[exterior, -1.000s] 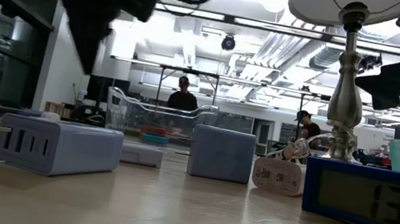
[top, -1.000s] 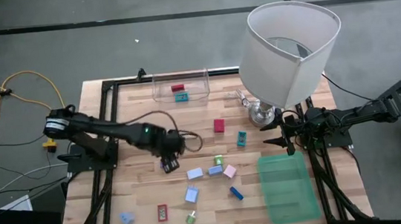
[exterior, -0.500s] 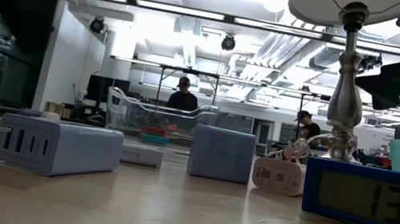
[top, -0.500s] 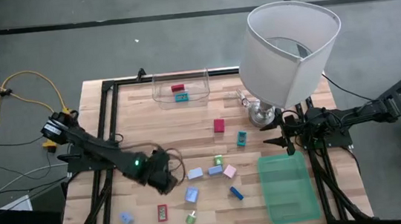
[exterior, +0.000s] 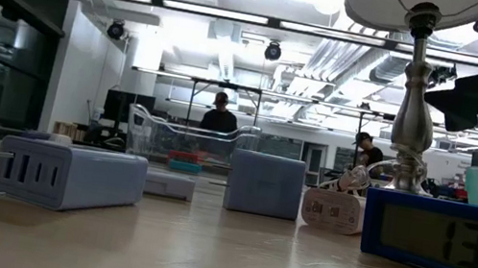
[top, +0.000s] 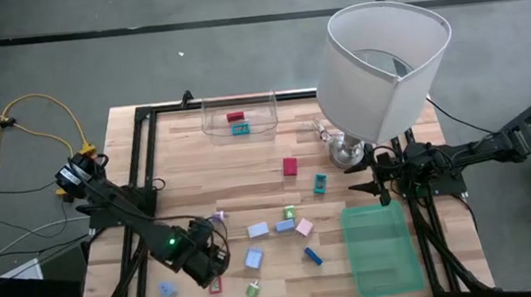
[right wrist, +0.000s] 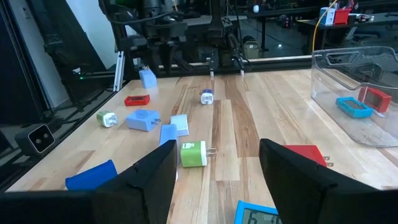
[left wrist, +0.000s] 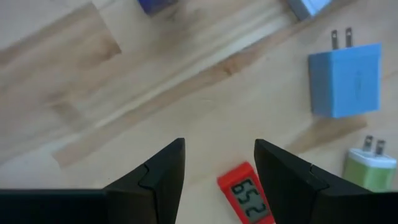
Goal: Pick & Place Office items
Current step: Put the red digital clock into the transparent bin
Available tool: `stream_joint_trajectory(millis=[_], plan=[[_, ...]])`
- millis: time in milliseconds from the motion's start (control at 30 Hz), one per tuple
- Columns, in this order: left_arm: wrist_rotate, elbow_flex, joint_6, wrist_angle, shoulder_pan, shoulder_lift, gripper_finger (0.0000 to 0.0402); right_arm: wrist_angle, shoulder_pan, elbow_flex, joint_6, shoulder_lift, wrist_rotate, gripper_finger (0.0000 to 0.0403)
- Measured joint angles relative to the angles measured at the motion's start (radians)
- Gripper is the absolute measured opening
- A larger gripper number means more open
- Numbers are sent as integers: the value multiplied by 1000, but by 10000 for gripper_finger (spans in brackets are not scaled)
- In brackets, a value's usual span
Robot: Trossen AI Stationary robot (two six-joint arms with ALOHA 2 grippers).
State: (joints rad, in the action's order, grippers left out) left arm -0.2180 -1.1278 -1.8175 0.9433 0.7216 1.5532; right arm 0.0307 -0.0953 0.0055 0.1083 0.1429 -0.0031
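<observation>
An overhead camera looks straight down on the slatted wooden table (top: 250, 185), taking in its whole top and both dark arms. A second camera sits at table-top height, looking level across the boards into the lit room beyond, close behind a blue digital clock with a grey display (exterior: 440, 238). The left arm's wrist camera points steeply down, very near the wood, at a small red digital clock (left wrist: 246, 200) also seen from overhead (top: 215, 284). The right arm's wrist camera faces low across the table; it shares the clear plastic bin (right wrist: 357, 87) with the overhead (top: 239, 117) and low (exterior: 182, 139) views.
</observation>
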Motion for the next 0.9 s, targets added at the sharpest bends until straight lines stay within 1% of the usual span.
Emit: stream_joint_trajectory(millis=[133, 267, 333, 533, 667, 900], plan=[[-2, 0, -70, -57, 42, 2, 186, 0, 0, 0, 0, 0, 0, 215], [-29, -18, -154, -118, 92, 52, 186, 0, 0, 0, 0, 0, 0, 215], [-50, -44, -213, -119, 120, 89, 186, 0, 0, 0, 0, 0, 0, 215], [-54, -140, -371, -108, 183, 187, 186, 0, 0, 0, 0, 0, 0, 215], [-38, -196, -433, -81, 192, 236, 186, 0, 0, 0, 0, 0, 0, 215], [42, -252, -555, -38, 191, 293, 186, 0, 0, 0, 0, 0, 0, 215]])
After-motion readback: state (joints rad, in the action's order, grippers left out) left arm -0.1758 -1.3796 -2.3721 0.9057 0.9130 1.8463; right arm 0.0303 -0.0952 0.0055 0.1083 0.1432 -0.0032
